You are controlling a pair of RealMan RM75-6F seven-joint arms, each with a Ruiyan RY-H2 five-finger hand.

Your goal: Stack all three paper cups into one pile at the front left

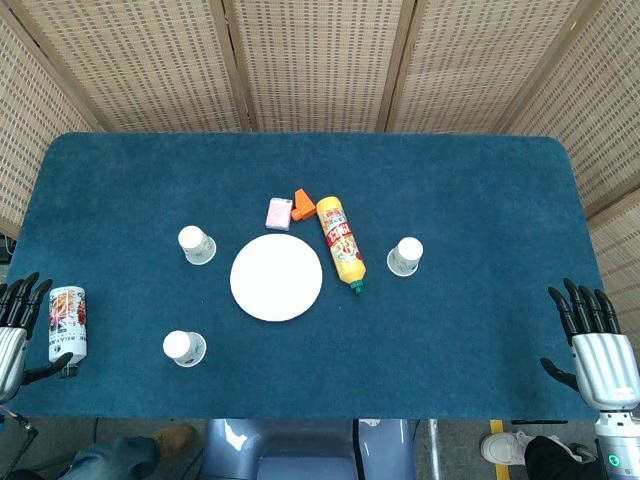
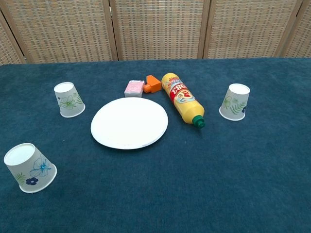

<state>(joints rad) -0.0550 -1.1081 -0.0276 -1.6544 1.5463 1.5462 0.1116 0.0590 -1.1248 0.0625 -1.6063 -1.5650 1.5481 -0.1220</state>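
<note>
Nothing is held at this moment. The left hand (image 1: 18, 320) is seen at the near left edge of the bench (image 1: 480, 180), fingers spread and empty; a can (image 1: 68, 323) lies just beside it, on its inner side. The right hand (image 1: 592, 340) is seen at the near right edge, fingers likewise apart and empty. Neither hand appears in the chest view.

All three cups stand upside down and well apart, so no stacking has been done yet. The front cup (image 1: 184, 348) is nearest the left hand, inward of it past the can. The back cup (image 1: 196, 244) stands farther out from the same hand, beyond the front cup. The right cup (image 1: 405, 256) is inward and forward of the right hand, across the plate (image 1: 276, 278) and bottle (image 1: 340, 245) from the other two.

The front cup is probably best left as the base of the pile, since it already sits at the front left. The back cup would likely be taken first by the left hand. A light grasp around the wall is advised, as thin paper may crush. The cup should be lifted straight, carried level, centred over the base and lowered without tilt. The can should be cleared during the reach, since it could be knocked.
</note>
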